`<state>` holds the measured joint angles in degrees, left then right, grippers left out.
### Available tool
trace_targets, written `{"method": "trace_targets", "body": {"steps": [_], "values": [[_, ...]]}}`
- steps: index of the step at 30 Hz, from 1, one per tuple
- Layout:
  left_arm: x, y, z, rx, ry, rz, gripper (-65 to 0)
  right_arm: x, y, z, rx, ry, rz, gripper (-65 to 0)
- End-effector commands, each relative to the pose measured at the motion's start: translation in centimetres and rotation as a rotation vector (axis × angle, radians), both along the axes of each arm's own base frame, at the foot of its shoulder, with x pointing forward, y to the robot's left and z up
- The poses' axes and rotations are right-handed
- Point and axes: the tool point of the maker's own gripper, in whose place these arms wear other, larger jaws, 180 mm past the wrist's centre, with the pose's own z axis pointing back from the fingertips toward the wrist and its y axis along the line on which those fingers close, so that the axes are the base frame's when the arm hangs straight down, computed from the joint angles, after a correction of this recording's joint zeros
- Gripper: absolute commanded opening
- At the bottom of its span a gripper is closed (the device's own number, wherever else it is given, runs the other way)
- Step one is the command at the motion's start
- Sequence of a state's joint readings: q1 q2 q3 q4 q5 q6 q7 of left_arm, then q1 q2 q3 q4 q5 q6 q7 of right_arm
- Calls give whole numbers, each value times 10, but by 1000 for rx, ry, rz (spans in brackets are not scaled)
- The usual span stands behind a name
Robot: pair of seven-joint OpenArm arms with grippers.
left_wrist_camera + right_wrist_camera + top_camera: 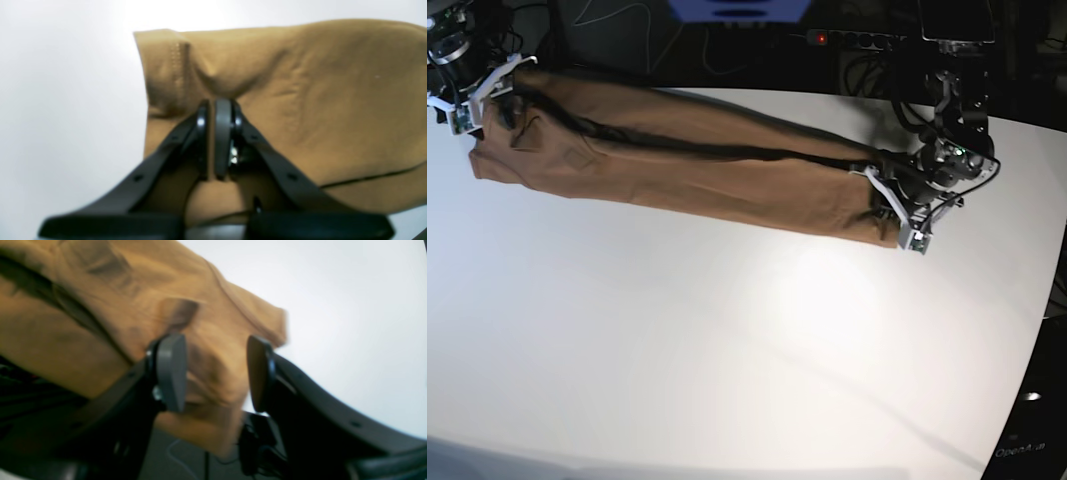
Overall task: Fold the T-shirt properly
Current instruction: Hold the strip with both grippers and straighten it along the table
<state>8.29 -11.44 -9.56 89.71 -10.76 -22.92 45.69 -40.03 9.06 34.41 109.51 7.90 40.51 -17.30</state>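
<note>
The tan-brown T-shirt (697, 165) lies stretched in a long folded band across the far part of the white table (727, 360), from the far left corner to the right. My left gripper (213, 104) is shut on a pinch of the T-shirt (333, 93) near a stitched hem, and it sits at the band's right end (889, 205). At the band's left end, my right gripper (482, 100) stands open. Its two grey pads (171, 371) are well apart, with the blurred T-shirt (100, 306) loose between and behind them.
Behind the table's far edge lie dark cables and a power strip (847, 38) with a red light. The table's curved right edge (1042, 330) drops off to dark floor. The left arm's body (952, 150) stands over the far right corner.
</note>
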Motion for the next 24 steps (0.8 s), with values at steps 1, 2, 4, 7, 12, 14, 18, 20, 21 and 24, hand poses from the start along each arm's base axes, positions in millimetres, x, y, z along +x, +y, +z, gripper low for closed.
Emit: {"method": "trace_targets", "body": {"steps": [1, 2, 4, 7, 12, 14, 18, 20, 21, 24], "values": [[9, 6, 10, 6, -39, 5, -623, 9, -8, 16, -28, -55, 2, -355], [9, 6, 10, 6, -39, 5, -623, 12, -12, 19, -37, -64, -8, -357], [8, 6, 10, 6, -37, 5, -623, 13, -20, 23, -51, -77, -25, -360], [6, 11, 9, 20, -33, 3, -623, 23, -24, 24, -63, -78, -36, -434], [5, 13, 8, 26, -28, 2, -623, 30, -33, 16, -83, -5, -93, -650], [5, 13, 8, 26, -28, 2, -623, 29, -33, 14, -82, 7, -98, -647], [5, 12, 8, 21, -28, 3, -623, 25, -20, 3, -35, 18, -109, -647], [5, 10, 8, 19, -29, 1, -623, 20, -13, -13, 4, 49, -115, -647], [5, 10, 8, 19, -28, 1, -623, 17, -12, -22, 21, 73, -113, -647], [5, 10, 8, 19, -28, 1, -623, 9, -8, -47, 63, 138, -105, -647]]}}
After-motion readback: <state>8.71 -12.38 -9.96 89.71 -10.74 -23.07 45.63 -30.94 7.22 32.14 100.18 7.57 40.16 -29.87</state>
